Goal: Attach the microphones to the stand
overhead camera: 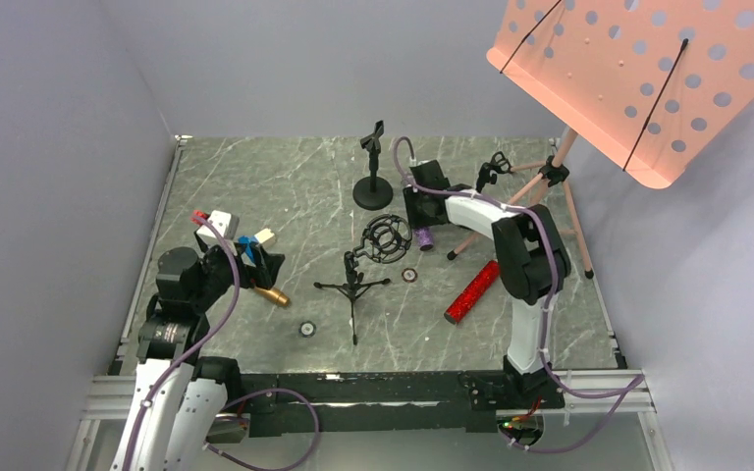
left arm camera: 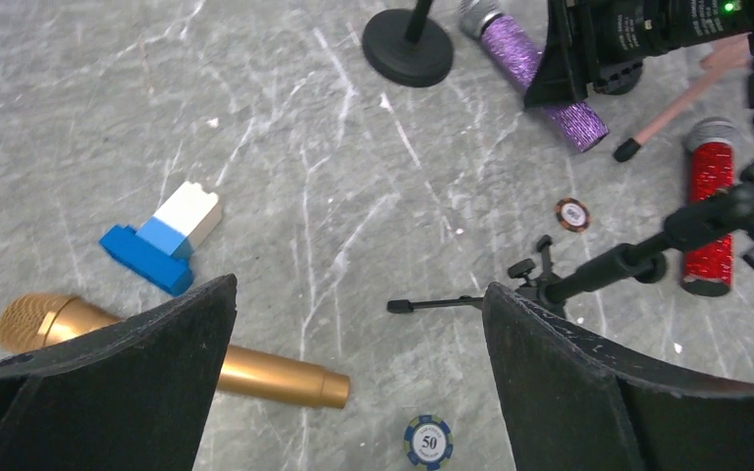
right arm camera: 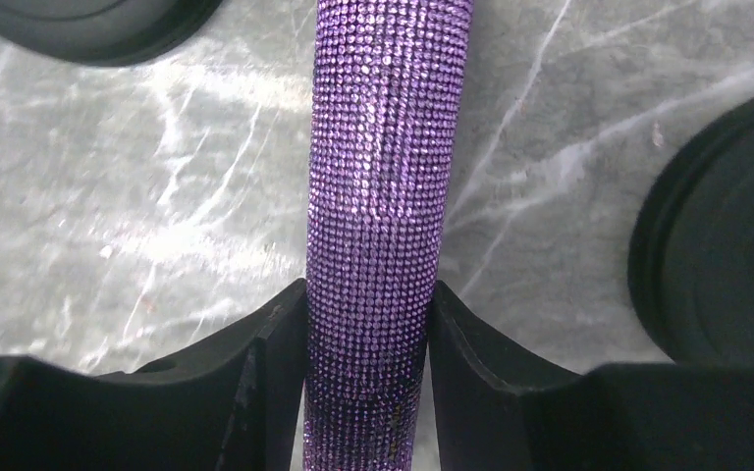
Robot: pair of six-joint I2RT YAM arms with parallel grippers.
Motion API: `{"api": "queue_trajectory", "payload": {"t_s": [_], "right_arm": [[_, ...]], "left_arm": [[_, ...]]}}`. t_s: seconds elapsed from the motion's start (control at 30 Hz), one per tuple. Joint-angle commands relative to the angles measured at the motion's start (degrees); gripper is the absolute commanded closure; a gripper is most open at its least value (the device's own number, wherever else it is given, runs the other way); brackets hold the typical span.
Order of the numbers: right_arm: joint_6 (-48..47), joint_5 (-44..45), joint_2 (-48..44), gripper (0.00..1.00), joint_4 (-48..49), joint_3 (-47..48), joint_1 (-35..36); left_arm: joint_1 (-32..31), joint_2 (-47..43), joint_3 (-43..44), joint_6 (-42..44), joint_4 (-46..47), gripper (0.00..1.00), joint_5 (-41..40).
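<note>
Right claw point(right arm camera: 368, 329) clamped on purple microphone point(right arm camera: 385, 147), left claw point(left arm camera: 358, 314) spread wide — empty, above gold microphone point(left arm camera: 275, 376)

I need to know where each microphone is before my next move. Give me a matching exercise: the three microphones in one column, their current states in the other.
Things:
1. purple microphone
2. gold microphone
3. red microphone

States:
A. lying free on the table, no hand on it
B. clamped in the right hand
C. lying on the table just below the open left hand

Pairs: 1-B, 2-C, 3-A
</note>
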Motion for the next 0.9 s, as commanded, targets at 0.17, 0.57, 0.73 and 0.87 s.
{"api": "queue_trajectory", "payload": {"t_s": [0.17, 0.57, 0.73, 0.87], "right_arm": [[-7.1, -19.4, -22.7, 0.87, 1.0, -2.9, -5.6], [-11.3, -30.2, -42.5, 0.99, -7.2, -3.6, -9.9], [-16.4, -38.7, -46.4, 1.00, -12.6, 2.4, -9.8], [-18.9, -48.2, -47.3, 1.00, -16.5, 8.2, -9.8]], "left_arm": [[0.3, -5.1, -1.9, -2.5, 7.8, 0.01, 11.2], [0.3, -8.0, 0.9, -21.8, 20.6, 0.01, 25.8], [0.0, -0.8, 0.4, -43.9, 47.0, 0.01, 32.8], [-4.2, 5.7, 1.0, -54.7, 61.7, 0.01, 27.7]]}}
